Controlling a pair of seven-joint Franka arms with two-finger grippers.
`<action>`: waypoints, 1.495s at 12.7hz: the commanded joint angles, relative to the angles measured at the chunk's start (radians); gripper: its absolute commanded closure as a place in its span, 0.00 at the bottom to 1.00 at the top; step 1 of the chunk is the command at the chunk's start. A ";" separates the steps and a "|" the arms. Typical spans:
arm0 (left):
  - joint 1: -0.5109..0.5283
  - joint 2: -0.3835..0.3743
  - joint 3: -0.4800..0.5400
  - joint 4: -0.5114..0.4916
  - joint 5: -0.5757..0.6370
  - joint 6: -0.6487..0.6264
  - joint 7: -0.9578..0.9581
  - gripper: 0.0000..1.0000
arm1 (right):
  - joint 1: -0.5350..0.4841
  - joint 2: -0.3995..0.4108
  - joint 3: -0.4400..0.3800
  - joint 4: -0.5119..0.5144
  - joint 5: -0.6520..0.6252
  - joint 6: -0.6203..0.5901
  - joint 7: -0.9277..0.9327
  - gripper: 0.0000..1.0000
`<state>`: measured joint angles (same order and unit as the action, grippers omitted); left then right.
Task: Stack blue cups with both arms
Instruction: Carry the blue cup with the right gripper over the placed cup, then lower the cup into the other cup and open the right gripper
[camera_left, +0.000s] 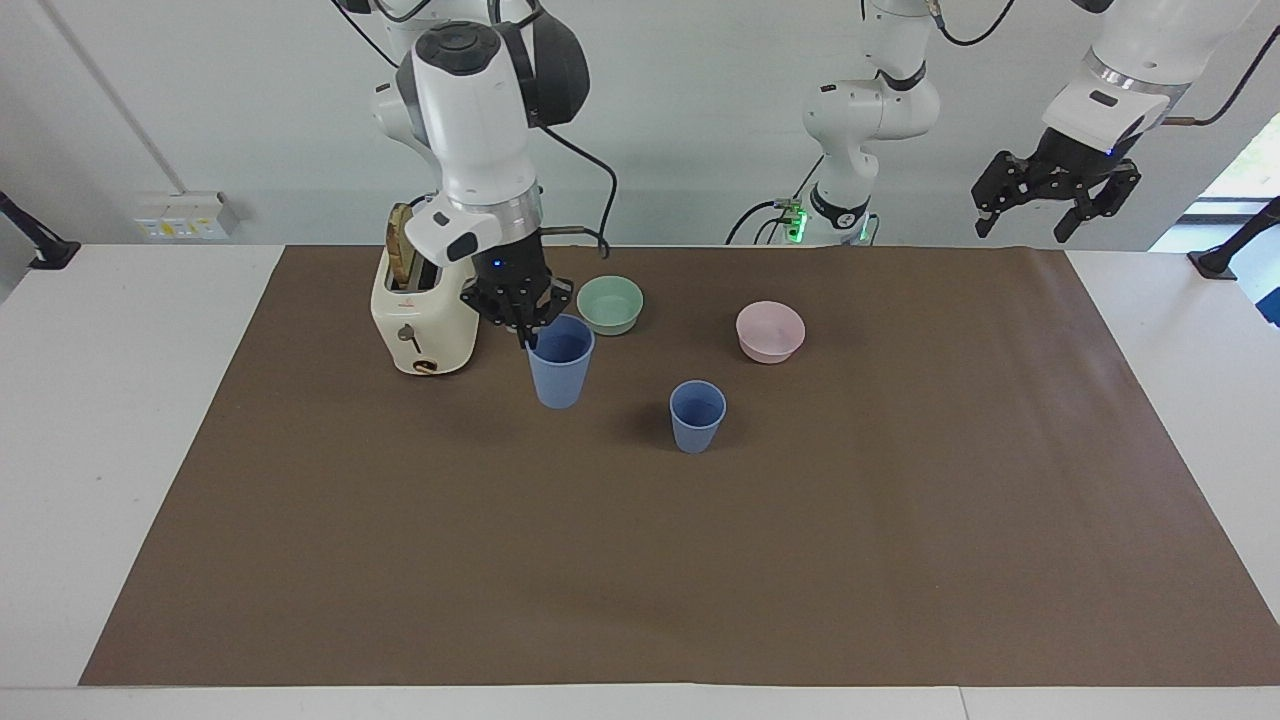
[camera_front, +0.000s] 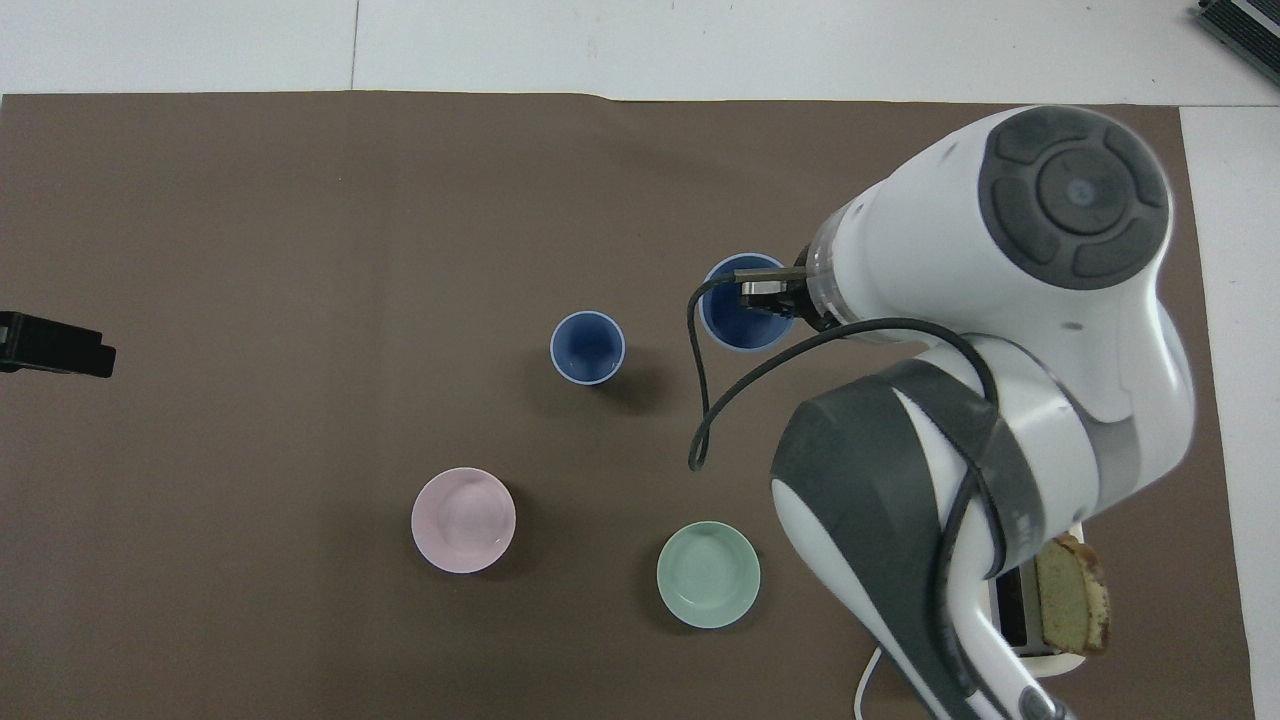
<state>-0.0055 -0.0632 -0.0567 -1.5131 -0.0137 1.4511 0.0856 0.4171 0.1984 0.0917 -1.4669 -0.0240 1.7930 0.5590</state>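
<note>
Presently the right gripper (camera_left: 525, 318) is clenched on the rim of one blue cup (camera_left: 560, 375), holding it upright in the air over the brown mat (camera_left: 900, 520), between the toaster (camera_left: 420, 315) and the other blue cup (camera_left: 697, 416). In the overhead view the carried cup (camera_front: 738, 318) shows just beside the standing cup (camera_front: 587, 347), not over it. The standing cup rests upright on the mat near the middle of the worktop (camera_left: 120, 400), farther from the robots than the green bowl (camera_left: 610, 304) and the pink bowl (camera_left: 770, 331). A slice of bread (camera_front: 1072, 594) sits in the toaster slot. The left gripper (camera_left: 1052, 196) waits raised above the left arm's end of the mat, its fingers spread and grasping nothing.
</note>
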 joint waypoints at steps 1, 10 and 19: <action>0.001 -0.009 -0.002 -0.010 -0.009 -0.012 0.005 0.00 | 0.064 0.085 -0.003 0.097 -0.022 -0.032 0.062 1.00; 0.009 -0.007 0.005 -0.005 -0.008 -0.011 0.005 0.00 | 0.072 0.297 0.051 0.267 0.012 -0.010 0.105 1.00; 0.009 -0.007 0.005 -0.005 -0.008 -0.011 0.005 0.00 | 0.057 0.270 0.051 0.108 0.067 0.123 0.042 1.00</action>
<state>-0.0054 -0.0633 -0.0498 -1.5131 -0.0136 1.4508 0.0856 0.4907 0.4952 0.1341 -1.2993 0.0172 1.8707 0.6355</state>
